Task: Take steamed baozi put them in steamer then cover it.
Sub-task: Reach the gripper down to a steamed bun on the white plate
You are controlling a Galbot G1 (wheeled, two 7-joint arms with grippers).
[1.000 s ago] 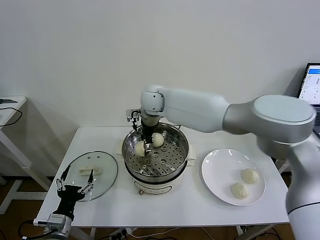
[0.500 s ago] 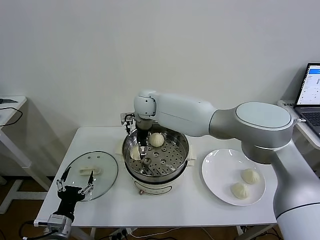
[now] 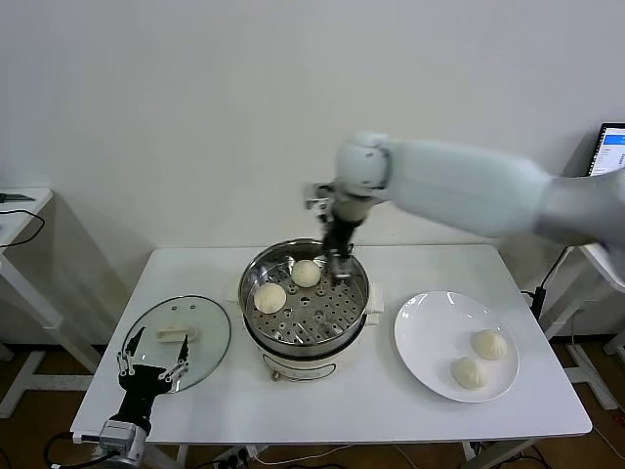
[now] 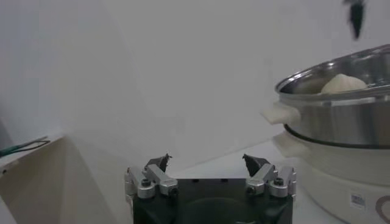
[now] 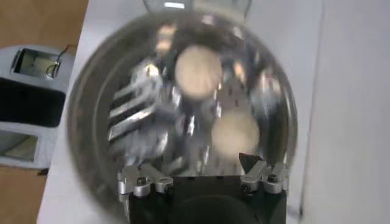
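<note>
Right gripper (image 3: 340,266) hangs open, pointing down from its outstretched arm; left gripper (image 3: 153,360) is held open, above the table.

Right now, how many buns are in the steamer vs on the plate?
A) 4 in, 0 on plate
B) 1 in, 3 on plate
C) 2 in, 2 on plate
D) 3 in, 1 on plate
C: the head view shows two buns on the tray inside the steamer and two more on the white plate. The right gripper, open and empty, hangs above the steamer's far rim.
</note>
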